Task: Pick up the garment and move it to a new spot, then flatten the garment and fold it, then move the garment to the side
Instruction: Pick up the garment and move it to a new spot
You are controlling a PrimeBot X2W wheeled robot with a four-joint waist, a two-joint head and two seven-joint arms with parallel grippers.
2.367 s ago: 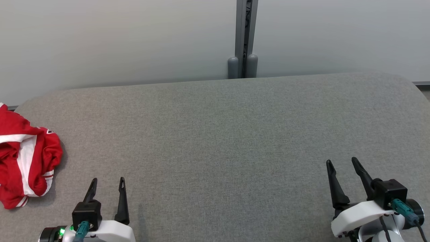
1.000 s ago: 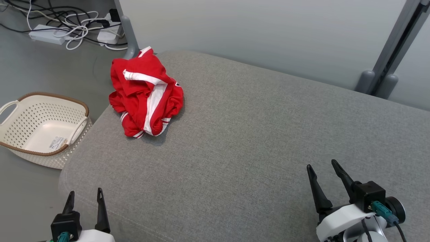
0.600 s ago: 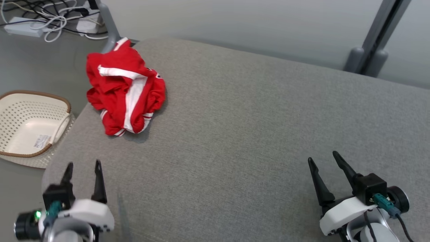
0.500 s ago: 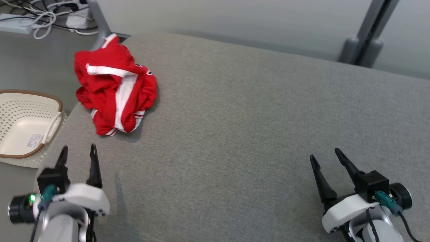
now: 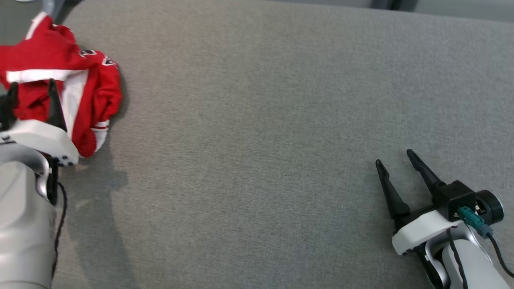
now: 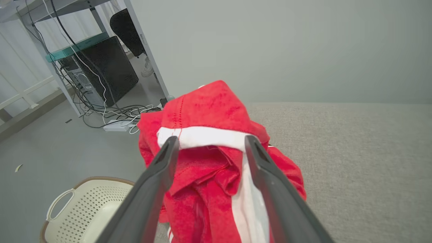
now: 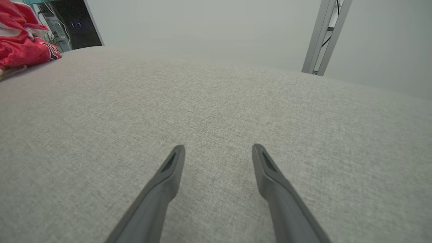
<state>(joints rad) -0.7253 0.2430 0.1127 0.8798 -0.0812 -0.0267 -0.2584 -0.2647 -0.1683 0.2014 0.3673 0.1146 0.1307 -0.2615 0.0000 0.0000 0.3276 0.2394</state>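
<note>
I am aiming my spread left fingers (image 6: 152, 192) at the crumpled red-and-white cloth garment (image 6: 209, 108), probably light and limp, favouring the bunched ridge between them.

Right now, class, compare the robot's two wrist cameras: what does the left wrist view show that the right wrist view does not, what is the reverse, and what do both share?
Left wrist view's own: the left gripper, open, fingers framing the crumpled red and white garment up close; a cream perforated basket; a white power strip. Right wrist view's own: the right gripper, open over the grey cushion; a grey metal post. Shared: the garment, the cushion, the pale wall.
</note>
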